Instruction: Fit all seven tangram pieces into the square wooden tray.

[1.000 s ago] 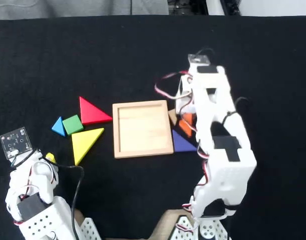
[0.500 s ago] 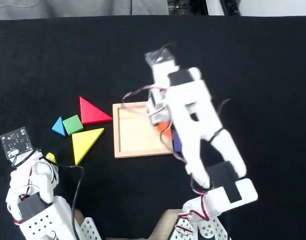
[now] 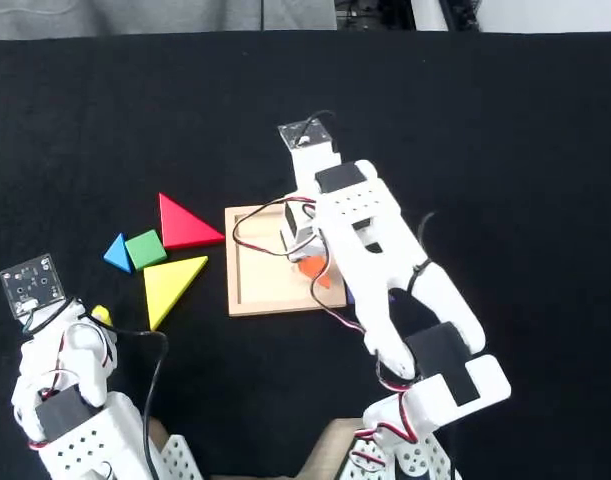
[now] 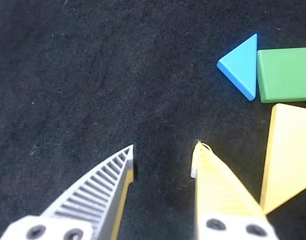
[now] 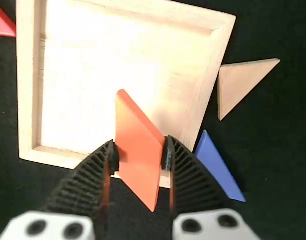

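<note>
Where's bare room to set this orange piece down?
The tray is bare inside, as is the cloth beyond its far rim. Crowded: red triangle, green square, small blue triangle and yellow triangle cluster toward the left arm; tan triangle and dark blue triangle flank the opposite rim.

Light even and diffuse, from above. Black cloth [image 3: 105,110] soaks it up; cast shadows barely show on it. White shell of right arm [image 3: 370,225] bright, no hard glare. Right wrist view: wooden tray [image 5: 92,75] floor nearly washed out, thin shadow line along inner wall; orange parallelogram [image 5: 139,150] evenly lit. Left wrist view: yellow triangle [image 4: 290,150] pale, slightly overexposed.
</note>
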{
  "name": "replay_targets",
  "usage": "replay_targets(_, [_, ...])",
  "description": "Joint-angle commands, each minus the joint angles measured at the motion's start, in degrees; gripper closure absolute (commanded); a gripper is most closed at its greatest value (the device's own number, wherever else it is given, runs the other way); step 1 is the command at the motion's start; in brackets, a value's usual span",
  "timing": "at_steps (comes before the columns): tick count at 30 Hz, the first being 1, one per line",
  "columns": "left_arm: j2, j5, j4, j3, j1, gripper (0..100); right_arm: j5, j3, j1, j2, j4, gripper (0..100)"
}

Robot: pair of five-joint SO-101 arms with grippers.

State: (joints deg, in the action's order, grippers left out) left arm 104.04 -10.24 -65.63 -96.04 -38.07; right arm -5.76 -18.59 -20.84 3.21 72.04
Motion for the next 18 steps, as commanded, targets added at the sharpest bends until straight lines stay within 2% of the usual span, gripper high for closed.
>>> replay_targets(1, [0.2, 0.0, -0.1, -0.4, 0.5, 80, -0.5, -1.6, 0.6, -0.6, -1.9, 97.2])
replay_targets(6, [0.2, 0.0, -0.1, -0.4, 0.5, 80, -0.4, -5.8, 0.6, -0.7, -5.8, 97.2])
replay_targets(18, [0.2, 0.0, -0.1, -0.4, 0.5, 80, -0.4, -6.2, 2.2, -0.7, -6.8, 97.2])
